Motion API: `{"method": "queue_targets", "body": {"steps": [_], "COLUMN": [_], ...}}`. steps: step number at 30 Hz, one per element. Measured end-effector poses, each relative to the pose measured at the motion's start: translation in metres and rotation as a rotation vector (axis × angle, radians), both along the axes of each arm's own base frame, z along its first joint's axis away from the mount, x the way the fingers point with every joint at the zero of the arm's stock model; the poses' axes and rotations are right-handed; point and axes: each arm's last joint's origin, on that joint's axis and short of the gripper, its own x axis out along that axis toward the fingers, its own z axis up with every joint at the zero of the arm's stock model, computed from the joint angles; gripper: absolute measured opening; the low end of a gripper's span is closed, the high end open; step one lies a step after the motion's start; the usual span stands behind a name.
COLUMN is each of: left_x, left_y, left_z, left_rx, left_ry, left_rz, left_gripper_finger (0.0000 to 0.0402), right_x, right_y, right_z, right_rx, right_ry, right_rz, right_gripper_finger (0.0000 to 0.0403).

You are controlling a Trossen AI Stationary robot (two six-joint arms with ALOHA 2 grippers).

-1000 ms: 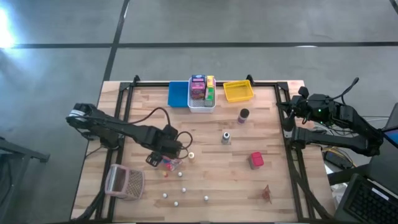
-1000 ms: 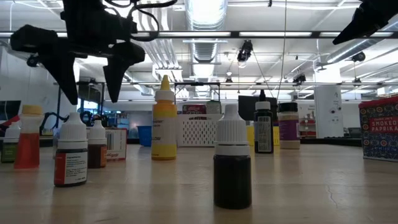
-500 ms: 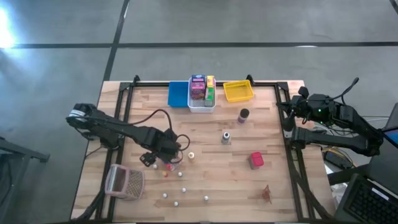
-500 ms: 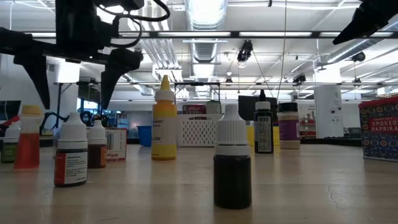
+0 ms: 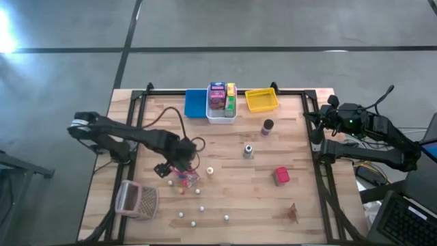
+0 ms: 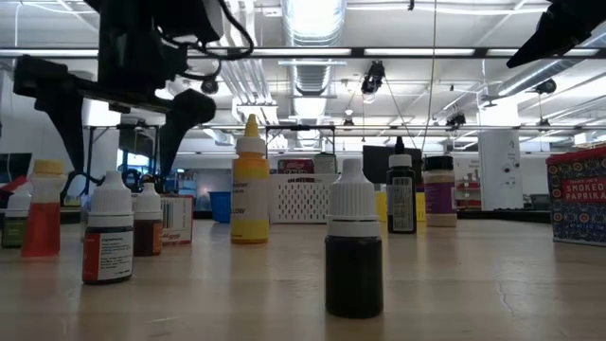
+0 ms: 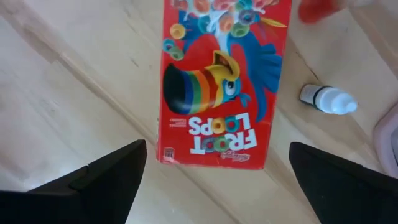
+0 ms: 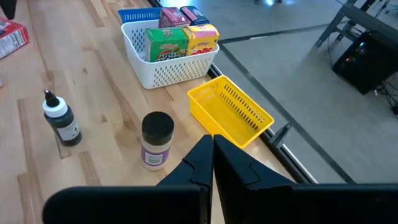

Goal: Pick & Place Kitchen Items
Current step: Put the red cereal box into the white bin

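Observation:
A red cereal box [image 7: 221,81] lies flat on the table, face up; in the high view it shows as a red box [image 5: 186,179] left of the middle. My left gripper [image 7: 217,146] hangs over the box's near end, pointing down and open wide, one finger on either side without touching it. In the low view the same gripper [image 6: 123,133] stands above small dropper bottles. A white-capped bottle [image 7: 328,99] lies beside the box. My right gripper [image 8: 212,155] waits shut, raised by the table's right edge.
At the far edge stand a blue bin [image 5: 195,102], a white bin [image 5: 221,117] with boxes and a yellow bin [image 5: 261,100]. A dark jar [image 5: 267,126], a grey jar [image 5: 248,151], a red box [image 5: 280,175], small dropper bottles and a pinkish mesh basket [image 5: 137,199] are scattered about.
My left gripper has opened wider, rolled about its own line and sunk a little over the red cereal box, which has stayed flat where it was.

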Motion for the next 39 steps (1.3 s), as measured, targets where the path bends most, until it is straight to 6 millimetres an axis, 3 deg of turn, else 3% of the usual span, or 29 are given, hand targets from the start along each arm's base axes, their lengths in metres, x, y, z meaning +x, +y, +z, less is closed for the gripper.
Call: {"method": "queue_targets", "body": {"steps": [9, 15, 23, 32, 39], "left_x": [-0.029, -0.046, -0.052, -0.051, -0.053], "left_y": [0.014, 0.023, 0.033, 0.033, 0.034], "left_z": [-0.006, -0.022, -0.04, -0.04, -0.051], "left_rx": [-0.043, -0.109, -0.216, -0.209, -0.206], "left_ry": [-0.16, -0.261, -0.338, -0.352, -0.386], "left_rz": [-0.034, -0.035, -0.038, -0.041, -0.038], "left_gripper_finger": [0.0399, 0.0399, 0.04, 0.04, 0.04], "right_x": [0.0, 0.0, 0.0, 0.0, 0.0], "right_y": [0.0, 0.0, 0.0, 0.0, 0.0], "right_z": [0.0, 0.0, 0.0, 0.0, 0.0], "right_rx": [-0.001, 0.001, 0.001, 0.001, 0.0], "right_ry": [0.0, -0.001, 0.0, 0.0, 0.0], "right_rz": [0.0, -0.001, 0.0, 0.0, 0.0], "right_gripper_finger": [0.0008, 0.0008, 0.0008, 0.0008, 0.0008]}}
